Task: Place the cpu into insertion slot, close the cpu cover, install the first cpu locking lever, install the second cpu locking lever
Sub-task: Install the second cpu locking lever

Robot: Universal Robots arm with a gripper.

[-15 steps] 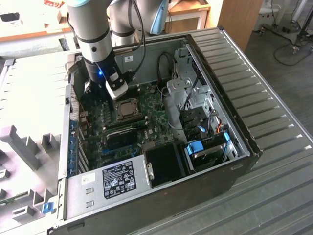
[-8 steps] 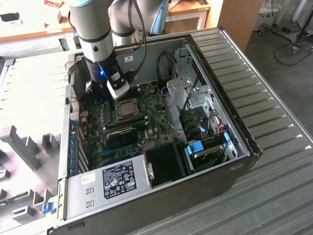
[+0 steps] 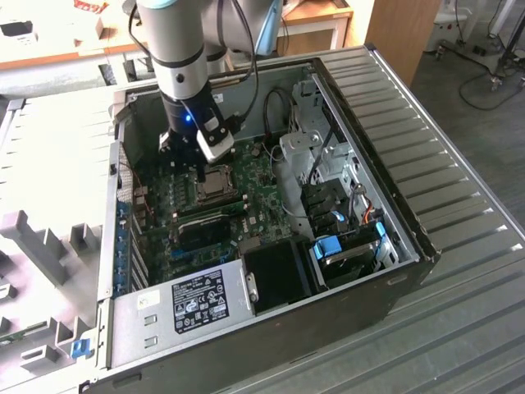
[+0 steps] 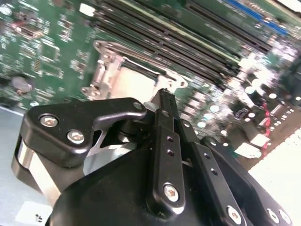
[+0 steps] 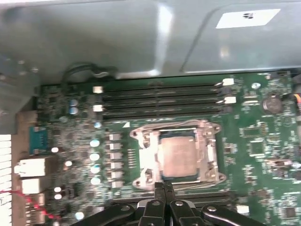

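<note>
The cpu [image 5: 178, 155], a dull silver-tan square, lies in the insertion slot [image 3: 215, 185] on the green motherboard. The grey metal cpu cover [image 5: 142, 156] lies flat around it, its window framing the chip. A thin wire lever [image 5: 171, 125] runs along one side of the socket. My gripper [image 5: 163, 185] is shut, its black fingers pressed together with nothing between them, tips right at the socket's edge. In the second wrist view the gripper [image 4: 165, 93] points at the cover [image 4: 101, 70] and cpu [image 4: 134, 84]. In the exterior view the gripper [image 3: 203, 171] hangs just above the socket.
Long black memory slots [image 5: 160, 99] run beside the socket. The open computer case [image 3: 410, 238] walls the board in. A power supply [image 3: 197, 304], a black fan shroud [image 3: 275, 271] and drive bays [image 3: 344, 238] fill the near and right parts.
</note>
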